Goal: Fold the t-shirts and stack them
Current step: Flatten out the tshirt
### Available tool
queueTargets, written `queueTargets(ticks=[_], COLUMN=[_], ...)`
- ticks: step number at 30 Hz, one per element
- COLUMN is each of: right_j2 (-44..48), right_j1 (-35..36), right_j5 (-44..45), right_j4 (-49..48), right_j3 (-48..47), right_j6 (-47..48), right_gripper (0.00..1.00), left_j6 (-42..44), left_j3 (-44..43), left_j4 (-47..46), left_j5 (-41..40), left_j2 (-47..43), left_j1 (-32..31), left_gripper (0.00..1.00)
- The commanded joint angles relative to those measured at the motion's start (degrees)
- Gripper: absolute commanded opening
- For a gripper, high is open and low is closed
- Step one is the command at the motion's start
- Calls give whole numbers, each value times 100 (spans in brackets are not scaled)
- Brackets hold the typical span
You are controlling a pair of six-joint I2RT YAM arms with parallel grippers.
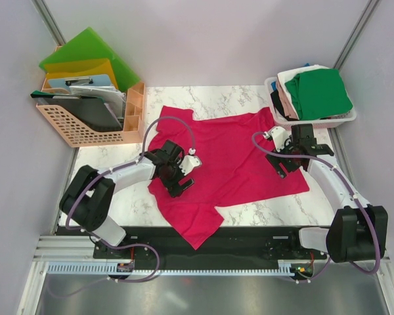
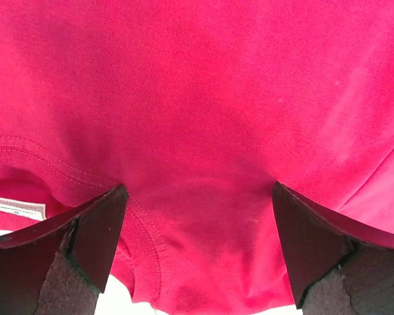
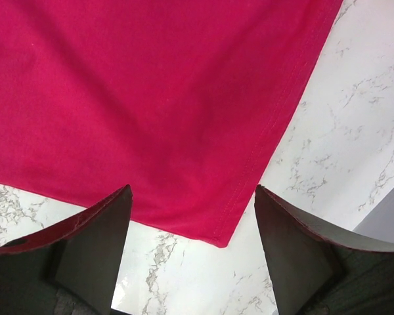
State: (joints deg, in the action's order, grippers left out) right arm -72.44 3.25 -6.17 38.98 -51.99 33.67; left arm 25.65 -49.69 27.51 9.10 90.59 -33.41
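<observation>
Nothing looks folded yet: the crimson t-shirt (image 1: 226, 157) lies flat mid-worktop, left jaws spread over its collar, right jaws spread over a hem corner, other t-shirts (image 1: 318, 92) heaped in the far-right-corner basket (image 1: 315, 123).

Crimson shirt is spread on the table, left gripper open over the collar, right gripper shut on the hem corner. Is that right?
No: the right gripper is open, not shut. The right wrist view shows its jaws apart above the hem corner of the crimson shirt. The left gripper is open over the collar, as stated.
</observation>
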Motion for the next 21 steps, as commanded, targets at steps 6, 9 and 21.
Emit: queueTargets(ticks=[6,9,21], right_j2=[64,55,-33], right_j1=[-26,-43,-52], right_j5=[283,248,160], right_j4=[-329,-347,-374], right_j3=[154,101,83], right_j6=[43,34,-71], right_gripper=[83,83,83], left_j6=[458,651,784], left_j3=[610,496,223], left_j4=[342,536,774], left_j5=[-322,99,698], left_j2=[-585,-682,-954], left_j1=[499,1341,1776], left_gripper=[100,100,99])
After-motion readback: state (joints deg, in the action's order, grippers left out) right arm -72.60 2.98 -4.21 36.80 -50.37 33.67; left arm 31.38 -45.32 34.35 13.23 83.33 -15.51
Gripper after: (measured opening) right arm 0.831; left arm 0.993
